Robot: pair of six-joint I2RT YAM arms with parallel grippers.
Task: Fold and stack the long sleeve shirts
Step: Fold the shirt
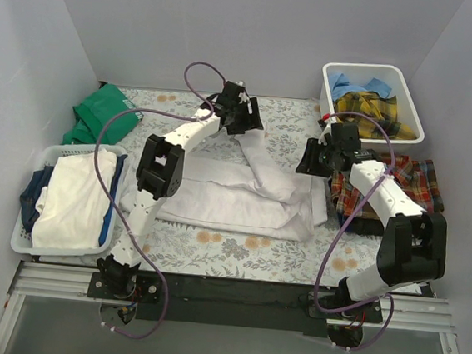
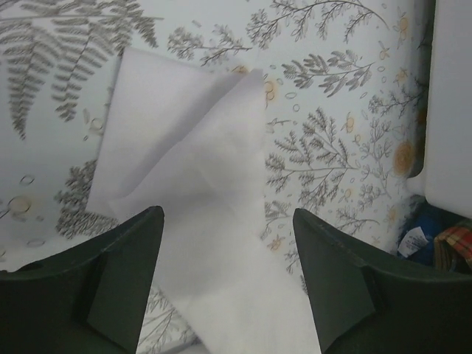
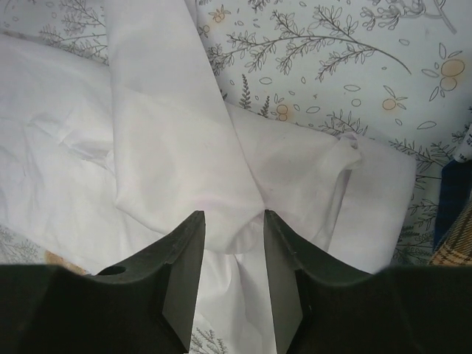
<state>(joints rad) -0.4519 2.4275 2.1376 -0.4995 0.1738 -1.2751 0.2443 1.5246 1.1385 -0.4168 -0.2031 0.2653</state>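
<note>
Mid-worktop, on the floral cover [image 1: 237,248], the white shirt [image 1: 234,198] lies spread flat, part folded. One sleeve [image 2: 184,133] runs toward the far edge. The left gripper [image 2: 227,221] hangs over that sleeve end with jaws wide apart, holding nothing. The right gripper [image 3: 232,221] is at the shirt's right edge, jaws about half apart and hovering above the white cloth. No clear pinch is visible, and the pads don't touch it. The red-orange-navy plaid shirt [image 1: 415,182] sits on the right side of the worktop, partly under the right arm. The yellow plaid shirt [image 1: 376,107] and light blue shirt [image 1: 346,80] are in the white bin [image 1: 367,70] at the far right. A basket [image 1: 18,235] on the left holds white and navy clothes. Green cloth [image 1: 104,110] lies at the far left.
</note>
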